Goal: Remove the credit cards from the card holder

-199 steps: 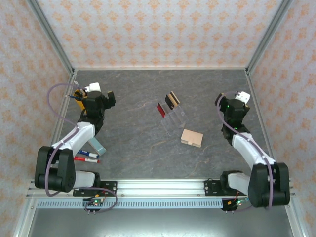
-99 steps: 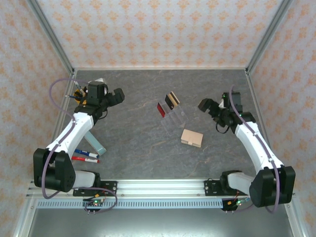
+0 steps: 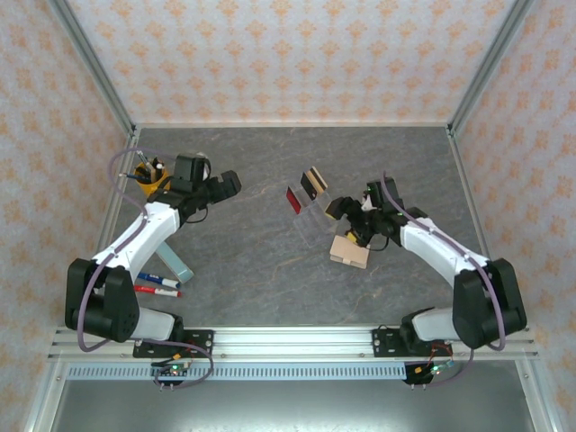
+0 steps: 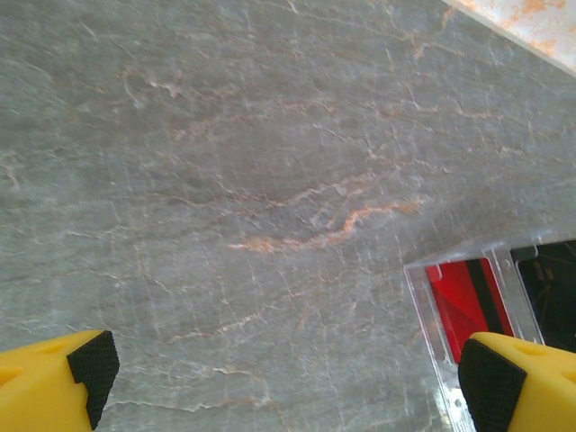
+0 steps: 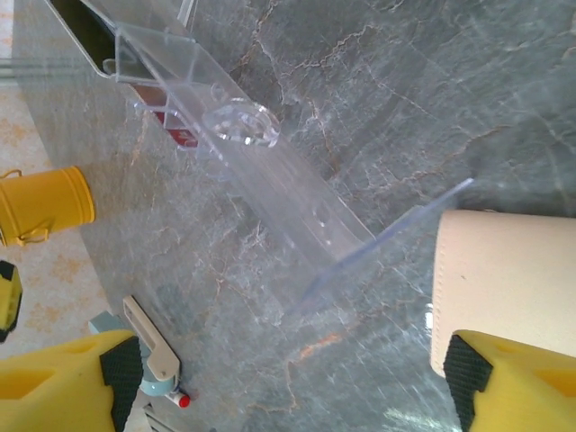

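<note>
**Cards in the clear holder, both hands open: nothing drawn out yet**

Far left of the clear acrylic slotted stand [image 3: 317, 216], a yellow cup of pens [image 3: 148, 175] and two markers [image 3: 157, 285] lie on the grey stone-look worktop [image 3: 252, 261], out of your path. Your left hand [image 3: 227, 185] hovers left of the stand, fingers wide apart, holding nothing. In the stand's slots are a thin red plastic card [image 3: 292, 200], a dark grey-black card [image 3: 308, 186] and a tan card with a black band [image 3: 315, 178]. Just right of the stand, your right hand [image 3: 346, 220] hangs with fingers apart, gripping nothing. A small tan leather-like case lies closed beside the stand's near-right corner. You cannot tell whether it has cards inside. By my reading, pulling the cards from the stand is still to do. The case crowds the stand, so mind it on your approach.
</note>
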Robot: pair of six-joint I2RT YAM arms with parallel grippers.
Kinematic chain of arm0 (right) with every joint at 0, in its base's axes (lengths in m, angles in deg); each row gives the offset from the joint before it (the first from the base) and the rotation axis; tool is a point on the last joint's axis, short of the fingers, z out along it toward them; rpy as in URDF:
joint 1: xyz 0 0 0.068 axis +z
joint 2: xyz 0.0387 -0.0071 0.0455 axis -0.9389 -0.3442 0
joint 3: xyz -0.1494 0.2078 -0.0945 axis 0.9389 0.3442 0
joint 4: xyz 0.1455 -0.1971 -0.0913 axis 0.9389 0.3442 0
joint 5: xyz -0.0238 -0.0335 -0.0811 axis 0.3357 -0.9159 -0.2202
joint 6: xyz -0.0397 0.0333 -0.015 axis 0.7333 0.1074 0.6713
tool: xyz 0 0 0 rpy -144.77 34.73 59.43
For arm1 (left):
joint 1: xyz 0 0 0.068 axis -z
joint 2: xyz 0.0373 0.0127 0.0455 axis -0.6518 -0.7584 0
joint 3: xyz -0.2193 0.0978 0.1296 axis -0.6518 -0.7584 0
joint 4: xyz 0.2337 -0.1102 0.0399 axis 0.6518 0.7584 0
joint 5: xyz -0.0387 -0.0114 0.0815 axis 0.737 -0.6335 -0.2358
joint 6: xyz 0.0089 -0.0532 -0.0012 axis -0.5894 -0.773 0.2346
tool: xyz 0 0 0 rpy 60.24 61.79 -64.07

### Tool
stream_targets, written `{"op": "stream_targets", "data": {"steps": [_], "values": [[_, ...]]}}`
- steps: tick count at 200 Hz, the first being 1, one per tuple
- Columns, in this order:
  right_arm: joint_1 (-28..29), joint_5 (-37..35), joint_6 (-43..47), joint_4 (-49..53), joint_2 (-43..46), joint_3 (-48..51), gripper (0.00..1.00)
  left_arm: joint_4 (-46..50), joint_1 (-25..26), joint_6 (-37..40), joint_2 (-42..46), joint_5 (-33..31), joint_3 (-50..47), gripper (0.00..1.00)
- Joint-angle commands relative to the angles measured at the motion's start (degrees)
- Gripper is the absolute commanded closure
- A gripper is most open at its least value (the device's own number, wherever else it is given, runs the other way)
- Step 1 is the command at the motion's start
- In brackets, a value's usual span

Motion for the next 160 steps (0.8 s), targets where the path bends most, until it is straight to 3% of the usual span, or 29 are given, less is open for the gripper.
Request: {"op": "stream_targets", "data": {"steps": [1, 121, 160], "values": [[0.36, 0.16, -1.47, -4.8, -3.35, -3.03, 0.2, -1.63, 0.73, -3.29, -1.56, 2.77, -0.97, 0.0], [0.34, 1.39, 8.82, -2.24, -29.12, -28.7, 0.26, -6.05, 4.16, -9.16, -6.02, 5.55, -2.63, 0.0], [0.16, -2.14, 14.65, 3.41, -26.8, -30.49, 0.18, -6.17, 5.72, -10.14, -7.14, 4.79, -2.74, 0.0]]}}
